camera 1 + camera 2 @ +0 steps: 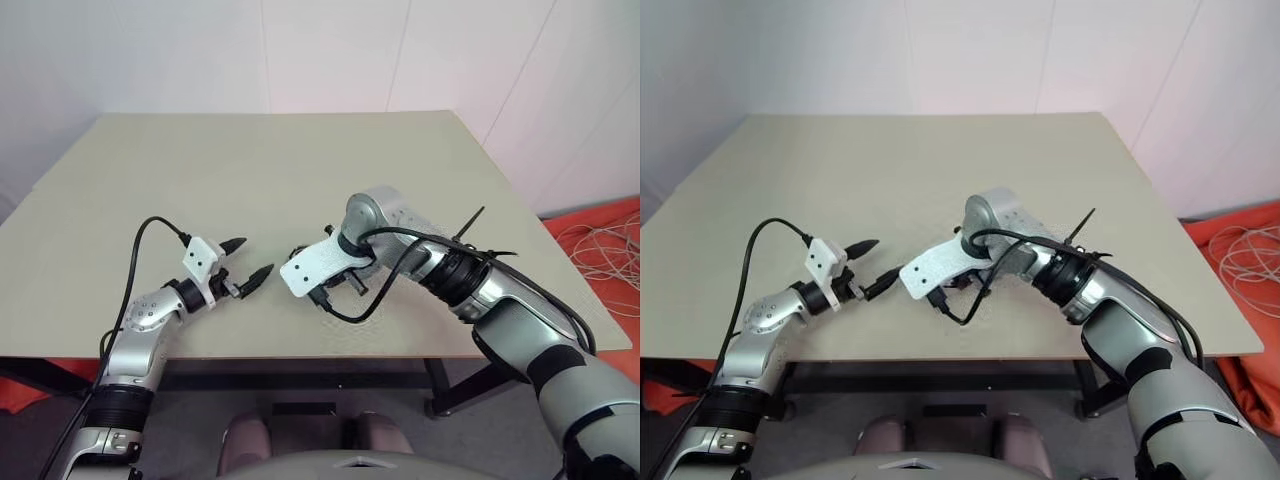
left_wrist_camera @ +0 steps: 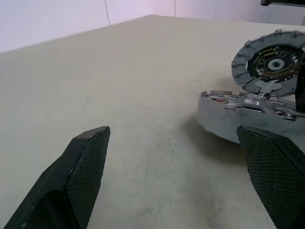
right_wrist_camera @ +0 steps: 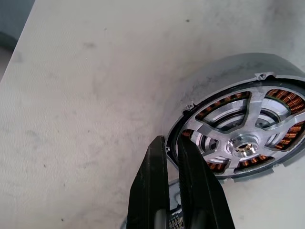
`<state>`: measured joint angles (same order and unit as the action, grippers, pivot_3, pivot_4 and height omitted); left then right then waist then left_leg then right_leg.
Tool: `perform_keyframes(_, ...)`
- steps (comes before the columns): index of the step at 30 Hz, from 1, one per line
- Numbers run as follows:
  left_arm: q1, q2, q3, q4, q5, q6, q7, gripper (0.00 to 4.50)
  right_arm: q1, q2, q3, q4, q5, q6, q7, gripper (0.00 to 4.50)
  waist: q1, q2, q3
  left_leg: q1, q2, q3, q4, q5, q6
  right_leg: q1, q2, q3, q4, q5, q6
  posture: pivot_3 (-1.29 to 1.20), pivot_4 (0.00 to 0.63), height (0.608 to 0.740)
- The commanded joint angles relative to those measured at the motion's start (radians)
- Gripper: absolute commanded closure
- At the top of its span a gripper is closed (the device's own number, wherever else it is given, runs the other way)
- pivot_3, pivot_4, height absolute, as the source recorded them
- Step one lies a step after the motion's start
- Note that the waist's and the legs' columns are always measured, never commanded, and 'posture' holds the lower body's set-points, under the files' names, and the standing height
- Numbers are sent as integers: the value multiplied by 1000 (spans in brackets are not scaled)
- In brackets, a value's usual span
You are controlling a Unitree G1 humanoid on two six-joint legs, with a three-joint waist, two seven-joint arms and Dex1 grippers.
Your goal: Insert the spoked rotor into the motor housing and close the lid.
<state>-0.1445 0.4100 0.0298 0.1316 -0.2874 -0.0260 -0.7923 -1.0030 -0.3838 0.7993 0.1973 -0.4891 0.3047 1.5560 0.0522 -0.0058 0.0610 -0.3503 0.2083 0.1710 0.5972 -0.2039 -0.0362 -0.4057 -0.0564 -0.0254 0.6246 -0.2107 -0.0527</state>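
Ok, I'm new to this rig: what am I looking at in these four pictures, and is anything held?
A two-armed humanoid robot stands at a table. The two wide pictures come from its head, looking down; the other two come from a camera on each wrist. The left gripper is open and empty. The motor housing lies on the table with the spoked rotor seated inside. The right gripper seems to pinch the lid by its edge, tilted above it.

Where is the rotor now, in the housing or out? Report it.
In. The spoked rotor sits inside the motor housing, copper windings showing between its spokes. The lid is held tilted above it, not closed.
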Motion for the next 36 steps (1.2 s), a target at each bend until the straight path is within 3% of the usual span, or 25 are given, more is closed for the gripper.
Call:
perform_keyframes(1,-12,5,7,-21,2,-17,1,0,-49,16,-8,5,-8,20,16,4484,0,0,0,0,0,0,0,0,0,0,0,0,0,0,0,0,0,740)
perform_keyframes(10,-10,3,5,-20,3,-14,1,0,-62,40,-25,-49,17,52,35,4484,1,0,0,0,0,0,0,0,-1,0,0,0,0,0,0,0,0,740)
perform_keyframes(23,-26,-5,-3,-1,8,-18,0,0,-108,46,-50,-106,101,116,45,176,12,0,0,2,0,0,0,1,-1,1,0,0,1,0,0,0,0,740)
perform_keyframes(26,-28,-4,-3,2,8,-18,0,0,-155,73,-105,-110,187,188,57,62,13,1,1,2,1,0,0,1,-1,1,0,0,1,0,0,0,0,740)
perform_keyframes(30,-31,-6,-3,2,9,-19,3,0,-358,124,-314,117,311,224,-67,62,14,3,3,1,1,0,0,1,-1,-1,0,0,2,0,0,0,0,740)
perform_keyframes(33,-28,-1,2,-1,4,-20,2,0,-451,88,-433,276,356,193,-169,62,27,2,3,1,0,0,0,1,-2,0,0,0,1,0,0,0,0,740)
perform_keyframes(36,-15,6,11,-7,-2,-22,-1,0,-444,29,-532,370,374,156,-282,62,31,-1,2,2,-1,0,0,-1,1,3,-1,0,-2,0,0,0,0,740)
